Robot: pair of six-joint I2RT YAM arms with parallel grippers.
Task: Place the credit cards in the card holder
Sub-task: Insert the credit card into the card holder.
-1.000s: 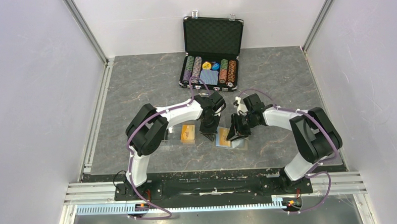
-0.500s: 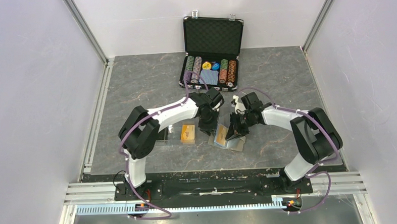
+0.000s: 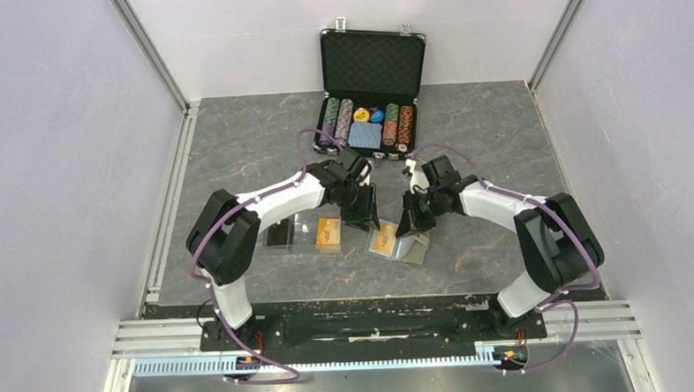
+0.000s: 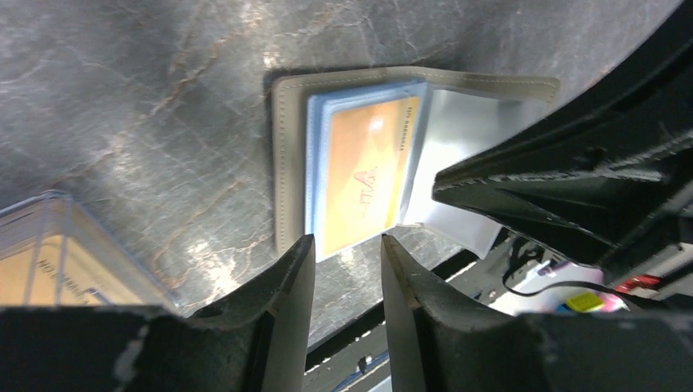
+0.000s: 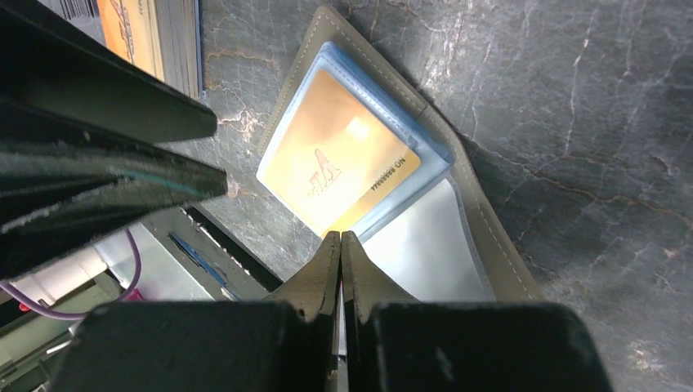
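The khaki card holder [image 3: 416,249] lies open on the table between my grippers. An orange credit card [image 3: 383,239] sits in its light blue sleeve, seen flat in both wrist views [image 4: 364,175] [image 5: 343,167]. My left gripper [image 4: 347,241] hovers open just off the card's near end, with nothing between its fingers. My right gripper [image 5: 340,237] is shut, tips together at the edge of the clear sleeve [image 5: 417,245]; whether it pinches the sleeve I cannot tell. More orange cards [image 3: 329,234] fill a clear box to the left, and a black card [image 3: 281,236] lies beyond it.
An open black poker chip case [image 3: 371,129] stands at the back centre, behind both arms. The clear box of orange cards [image 4: 49,253] sits close to my left fingers. Both grippers crowd the holder from either side.
My left gripper opened and drew back up and to the left of the holder. My right gripper closed from part open to shut and moved slightly away, the holder shifting a little left.
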